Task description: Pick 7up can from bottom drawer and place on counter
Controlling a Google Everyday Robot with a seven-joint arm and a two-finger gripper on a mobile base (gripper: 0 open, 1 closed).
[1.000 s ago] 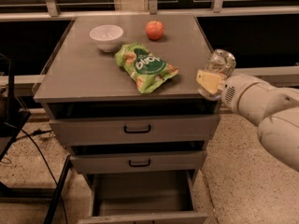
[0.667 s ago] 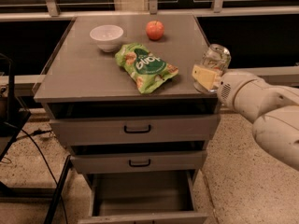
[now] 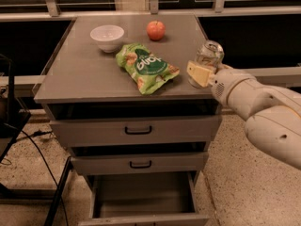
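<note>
At right-centre of the frame, the pincer (image 3: 203, 70) is clamped on the 7up can (image 3: 209, 54), holding it tilted at the right edge of the counter (image 3: 80, 74). I cannot tell whether the can touches the top. A green snack bag (image 3: 146, 67) lies just left of it. The bottom drawer (image 3: 141, 196) stands open at the bottom of the frame.
</note>
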